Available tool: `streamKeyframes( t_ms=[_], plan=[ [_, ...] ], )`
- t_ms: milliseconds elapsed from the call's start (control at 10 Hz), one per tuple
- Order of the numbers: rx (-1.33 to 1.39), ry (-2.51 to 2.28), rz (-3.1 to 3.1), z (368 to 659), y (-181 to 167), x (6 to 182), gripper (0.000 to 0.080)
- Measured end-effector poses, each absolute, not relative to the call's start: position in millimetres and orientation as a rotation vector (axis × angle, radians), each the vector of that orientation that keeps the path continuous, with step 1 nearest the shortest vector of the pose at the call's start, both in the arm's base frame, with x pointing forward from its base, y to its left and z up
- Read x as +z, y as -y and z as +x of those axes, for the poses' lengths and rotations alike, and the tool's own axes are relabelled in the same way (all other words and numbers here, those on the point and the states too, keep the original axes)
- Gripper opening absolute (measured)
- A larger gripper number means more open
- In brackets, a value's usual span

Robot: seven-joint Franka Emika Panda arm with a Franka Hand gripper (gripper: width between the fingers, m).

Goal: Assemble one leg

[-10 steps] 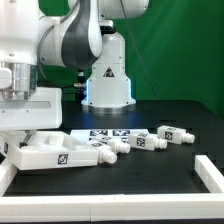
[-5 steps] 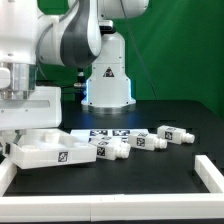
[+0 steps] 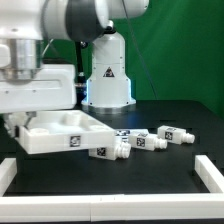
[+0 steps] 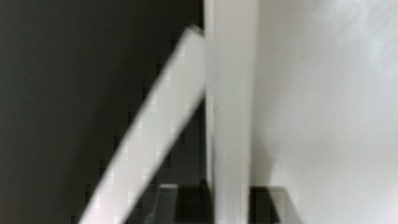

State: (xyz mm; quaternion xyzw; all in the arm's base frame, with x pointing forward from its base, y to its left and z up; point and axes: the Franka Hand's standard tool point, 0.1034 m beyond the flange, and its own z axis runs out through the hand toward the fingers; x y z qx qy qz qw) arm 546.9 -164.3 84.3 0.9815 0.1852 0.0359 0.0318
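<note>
Gripper (image 3: 14, 124): at the exterior view's far left, low over the black table (image 3: 185, 112). The fingers show at the left wall of the tray-like piece (image 3: 62, 132), one on either side of it. In the wrist view the gripper (image 4: 217, 196) has a dark finger pad (image 4: 171, 203) on either side of a narrow white upright wall. I read that as the jaws closed to a thin gap on the tray's raised rim. That picture is blurred, so the contact itself is not sharp.

Tray-like piece: sits tilted, open side up, with a tag on its front wall.

Legs: all lying flat on the table, none in the gripper.
- Nearest leg (image 3: 107, 152) lies just beside the tray's front right corner. Whether they touch, I cannot tell.
- Second leg (image 3: 150, 142) is further toward the exterior view's right.
- Third leg (image 3: 176, 135) is beyond that, close to the second.

Marker board (image 3: 124, 133): a sliver with tags shows behind the nearest leg.

White rails (image 3: 208, 170) border the table at the front corners.
</note>
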Motion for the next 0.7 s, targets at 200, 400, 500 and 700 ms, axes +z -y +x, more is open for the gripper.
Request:
streamKeyframes(
  t_ms=[200, 400, 500, 700],
  plan=[
    [0.121, -0.273, 3.075, 570, 111, 80.5, 0.0054],
    [0.123, -0.149, 3.09, 593, 72, 63.9, 0.0054],
    [0.116, -0.117, 3.094, 594, 61, 59.2, 0.0054],
    [0.113, -0.15, 3.092, 593, 61, 58.5, 0.0054]
  ],
)
